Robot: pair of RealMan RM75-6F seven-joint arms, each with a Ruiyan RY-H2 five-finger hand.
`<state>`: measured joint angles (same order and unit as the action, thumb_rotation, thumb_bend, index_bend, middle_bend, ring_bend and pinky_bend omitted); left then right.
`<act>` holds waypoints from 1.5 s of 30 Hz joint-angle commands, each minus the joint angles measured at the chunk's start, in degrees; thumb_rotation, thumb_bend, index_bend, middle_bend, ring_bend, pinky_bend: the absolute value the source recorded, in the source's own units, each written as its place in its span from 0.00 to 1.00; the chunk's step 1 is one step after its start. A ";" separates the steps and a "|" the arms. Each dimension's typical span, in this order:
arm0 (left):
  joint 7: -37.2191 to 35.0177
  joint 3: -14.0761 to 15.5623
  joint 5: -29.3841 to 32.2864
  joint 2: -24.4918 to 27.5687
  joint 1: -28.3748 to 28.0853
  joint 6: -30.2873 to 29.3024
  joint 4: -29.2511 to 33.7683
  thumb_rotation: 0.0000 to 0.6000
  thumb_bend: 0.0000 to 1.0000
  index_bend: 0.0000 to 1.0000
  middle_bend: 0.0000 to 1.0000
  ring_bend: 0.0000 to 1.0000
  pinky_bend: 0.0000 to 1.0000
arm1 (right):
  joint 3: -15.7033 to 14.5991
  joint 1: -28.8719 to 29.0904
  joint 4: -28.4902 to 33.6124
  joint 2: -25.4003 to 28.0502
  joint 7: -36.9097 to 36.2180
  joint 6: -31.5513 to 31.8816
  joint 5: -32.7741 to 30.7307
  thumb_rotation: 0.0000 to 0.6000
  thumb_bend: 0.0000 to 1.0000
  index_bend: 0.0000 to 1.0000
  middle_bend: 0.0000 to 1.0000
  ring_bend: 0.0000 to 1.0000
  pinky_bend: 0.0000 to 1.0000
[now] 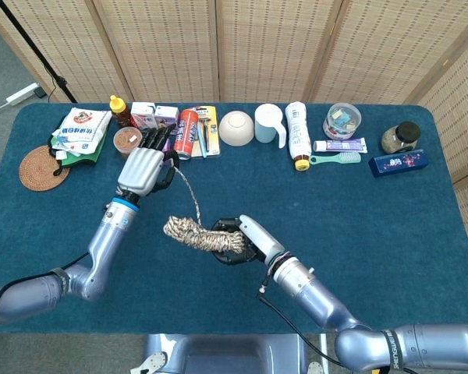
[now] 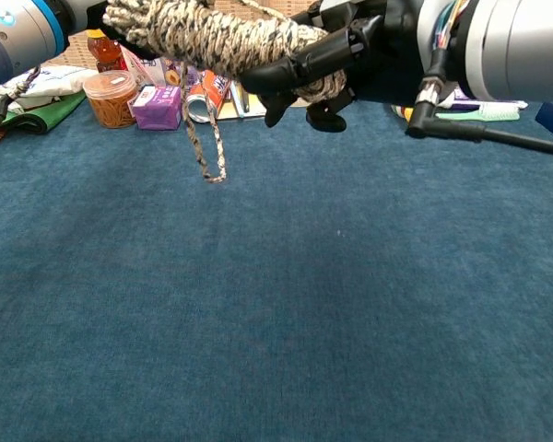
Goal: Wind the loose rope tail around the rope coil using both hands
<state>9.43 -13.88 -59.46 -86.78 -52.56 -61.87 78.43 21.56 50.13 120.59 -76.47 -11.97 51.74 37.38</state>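
Note:
The rope coil (image 1: 193, 231) is a thick speckled bundle held above the blue table (image 1: 374, 226); my right hand (image 1: 242, 238) grips its right end. In the chest view the rope coil (image 2: 212, 37) sits high in the frame, with the right hand (image 2: 336, 57) wrapped around it from the right. The loose rope tail (image 1: 188, 192) runs up from the coil to my left hand (image 1: 143, 167), which pinches it beside the back row of items. A slack loop of the rope tail (image 2: 205, 145) hangs under the coil. Both forearms show in the chest view.
Along the far edge stand a woven coaster (image 1: 44, 168), snack bag (image 1: 82, 128), brown jar (image 1: 128, 143), milk boxes (image 1: 144, 114), red can (image 1: 186, 130), bowl (image 1: 236, 128), cup (image 1: 268, 123), white bottle (image 1: 297, 132), plastic tub (image 1: 342, 120) and blue box (image 1: 398, 162).

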 commanded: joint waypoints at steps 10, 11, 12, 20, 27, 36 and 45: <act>-0.23 2.21 -5.00 -2.53 2.00 0.36 -2.59 1.00 0.50 0.62 0.00 0.00 0.00 | 4.03 3.31 -1.46 -2.10 3.65 8.08 -10.99 1.00 0.67 0.63 0.64 0.50 0.79; -0.14 2.41 -5.51 -2.44 2.15 0.33 -2.25 1.00 0.50 0.62 0.00 0.00 0.00 | 4.13 3.57 -1.89 -2.51 4.25 8.98 -11.47 1.00 0.67 0.63 0.64 0.51 0.79; -0.04 2.64 -6.09 -2.24 2.29 0.30 -1.76 1.00 0.50 0.62 0.00 0.00 0.00 | 4.23 3.88 -2.38 -2.97 4.89 9.87 -11.97 1.00 0.67 0.63 0.64 0.51 0.79; 1.06 4.08 -11.22 1.34 3.82 -1.30 4.91 1.00 0.50 0.62 0.00 0.00 0.00 | 4.73 6.96 -9.03 -7.54 11.06 15.27 -16.08 1.00 0.67 0.63 0.64 0.51 0.80; 1.63 4.24 -14.71 5.18 5.13 -2.77 12.01 1.00 0.50 0.62 0.00 0.00 0.00 | 5.25 8.66 -15.97 -12.76 15.27 17.89 -19.01 1.00 0.67 0.63 0.65 0.51 0.80; 1.45 4.03 -16.29 7.21 5.96 -2.72 16.13 1.00 0.50 0.62 0.00 0.00 0.00 | 5.73 9.04 -21.02 -16.87 18.89 19.54 -19.82 1.00 0.68 0.63 0.65 0.51 0.80; -0.71 1.21 -16.02 9.26 5.77 -2.20 23.38 1.00 0.50 0.62 0.00 0.00 0.00 | 4.67 8.35 -25.99 -20.51 22.89 19.16 -18.93 1.00 0.68 0.63 0.65 0.52 0.80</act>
<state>9.42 -11.46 -76.06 -78.13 -46.57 -64.26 100.24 26.76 58.72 95.02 -96.45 10.24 71.15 17.96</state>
